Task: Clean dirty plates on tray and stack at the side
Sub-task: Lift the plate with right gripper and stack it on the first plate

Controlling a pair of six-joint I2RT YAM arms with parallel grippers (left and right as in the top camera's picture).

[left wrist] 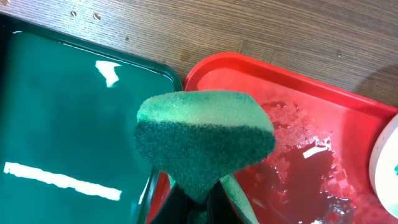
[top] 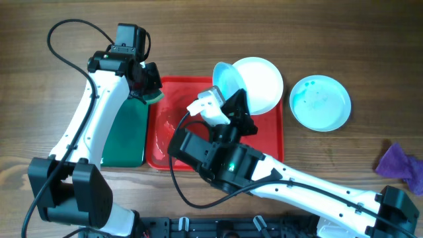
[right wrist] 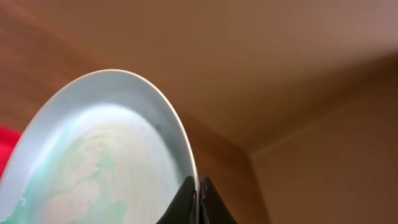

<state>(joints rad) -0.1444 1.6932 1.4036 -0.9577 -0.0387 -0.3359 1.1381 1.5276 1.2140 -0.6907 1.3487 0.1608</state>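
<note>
Two thin dark fingertips of the right gripper [right wrist: 199, 198] are pressed together on the rim of the held plate [right wrist: 106, 155]. It is a smooth, round, shallow white dish held tilted on its edge, and its hollow is filmed with a pale, patchy green smear. In the overhead view this plate [top: 225, 78] hangs over the far edge of the tray [top: 165, 149], a glossy red plastic rectangle with rounded corners and a raised rim. A film of water and droplets lies on its floor.

The second plate [top: 264, 82], white with a small green mark inside, lies at the tray's far right corner and overhangs the rim, just beside the held one. The third plate [top: 320, 102] sits on the wood-grain table [top: 330, 39], apart from the tray, with cyan-green streaks across its middle.

The left gripper [left wrist: 199, 208] is clamped on a wedge-shaped sponge [left wrist: 205, 137], which has soft light green foam above and a coarse dark green scouring layer below. The sponge hangs over the line where the red tray meets a shiny dark green tray [left wrist: 62, 124]. A crumpled purple cloth [top: 400, 162] lies at the table's right edge.
</note>
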